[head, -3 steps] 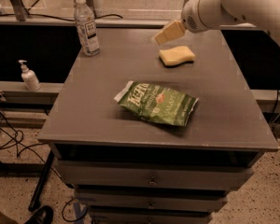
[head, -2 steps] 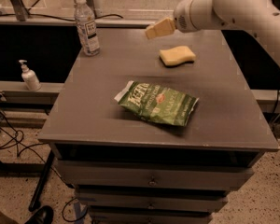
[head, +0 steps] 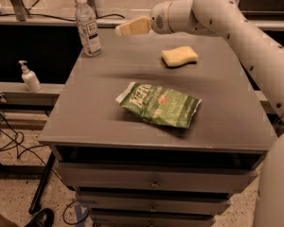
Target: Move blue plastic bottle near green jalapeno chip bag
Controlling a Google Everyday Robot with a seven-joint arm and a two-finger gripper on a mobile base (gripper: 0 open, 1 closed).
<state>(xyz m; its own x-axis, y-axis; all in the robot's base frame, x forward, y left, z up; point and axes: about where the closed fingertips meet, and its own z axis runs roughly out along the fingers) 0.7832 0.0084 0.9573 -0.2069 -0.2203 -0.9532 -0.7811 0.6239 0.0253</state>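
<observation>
Claw: we see the claw up in the air over the far part of the desk; its tip points at the bottle; it holds nothing; we cannot tell if it is apart or together

Blue plastic bottle: the blue plastic bottle stands up straight just past the claw's tip; it is near the claw but not touching it; its white cap is on

Green jalapeno chip bag: the green jalapeno chip bag lies flat on the desk, lower down than the claw and well apart from it; it is also well apart from the bottle

Yellow sponge: the yellow sponge lies behind the claw's tip, under the arm

What changed: a second ago the claw was over the sponge; now it has slid across toward the bottle; the bottle and the bag have not moved

What it means: we think the reach for the bottle is almost done; the grab has not started yet; the carry over to the bag is still to come
</observation>
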